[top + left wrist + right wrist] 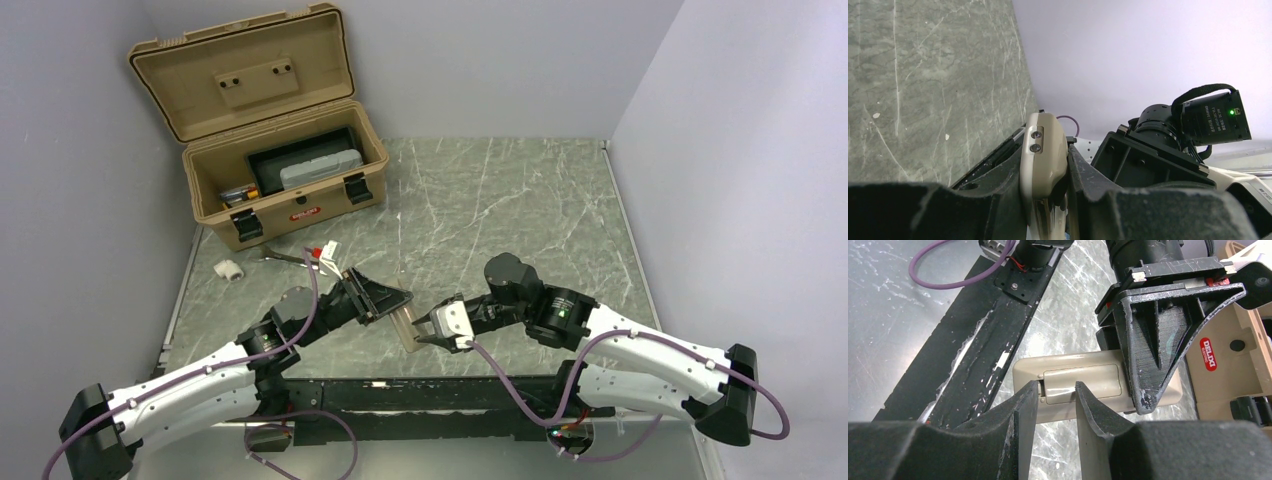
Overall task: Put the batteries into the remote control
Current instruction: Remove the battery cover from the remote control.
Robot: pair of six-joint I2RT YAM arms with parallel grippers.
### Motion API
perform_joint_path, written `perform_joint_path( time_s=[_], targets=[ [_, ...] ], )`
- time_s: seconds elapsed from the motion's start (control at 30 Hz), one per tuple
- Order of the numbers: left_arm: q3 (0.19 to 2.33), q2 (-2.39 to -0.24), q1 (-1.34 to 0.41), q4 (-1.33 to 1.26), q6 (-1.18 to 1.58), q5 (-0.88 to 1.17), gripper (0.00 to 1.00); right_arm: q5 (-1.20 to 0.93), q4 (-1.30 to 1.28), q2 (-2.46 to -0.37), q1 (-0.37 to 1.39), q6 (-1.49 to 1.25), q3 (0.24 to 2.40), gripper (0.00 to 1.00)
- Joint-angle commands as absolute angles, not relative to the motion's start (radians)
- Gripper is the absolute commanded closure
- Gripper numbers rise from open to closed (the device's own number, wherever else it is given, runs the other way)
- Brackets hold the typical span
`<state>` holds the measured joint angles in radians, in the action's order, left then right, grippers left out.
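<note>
Above the worktop [500, 200], left fingers [993, 200] pinch the remote control [1043, 150]; right fingers [1023, 430], slightly spread, sit at its closed battery cover [1083, 382]; nothing loaded yet.

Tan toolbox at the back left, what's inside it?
A grey case lies in a black tray, with small batteries beside it at the left end. Anything under the tray is hidden.

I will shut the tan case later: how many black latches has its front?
2: left latch and right latch, both on the tan case front wall. None seems hidden.
</note>
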<state>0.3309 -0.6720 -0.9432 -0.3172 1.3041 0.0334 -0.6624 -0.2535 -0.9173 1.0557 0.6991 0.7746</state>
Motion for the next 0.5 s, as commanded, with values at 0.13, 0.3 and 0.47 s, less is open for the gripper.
perform_joint_path(
  time_s=[0.13,0.3,0.47],
  targets=[
    [0.329,-0.666,-0.945,-0.397,1.331,0.057,1.00,-0.680,-0.256,-0.936,1.058,0.724,0.788,0.64],
    [0.330,-0.674,-0.945,-0.403,1.332,0.064,1.00,-0.638,-0.299,-0.960,1.067,0.755,0.805,0.64],
    [0.324,-0.678,-0.945,-0.417,1.336,0.064,1.00,-0.569,-0.292,-0.961,1.080,0.774,0.801,0.66]
  ],
)
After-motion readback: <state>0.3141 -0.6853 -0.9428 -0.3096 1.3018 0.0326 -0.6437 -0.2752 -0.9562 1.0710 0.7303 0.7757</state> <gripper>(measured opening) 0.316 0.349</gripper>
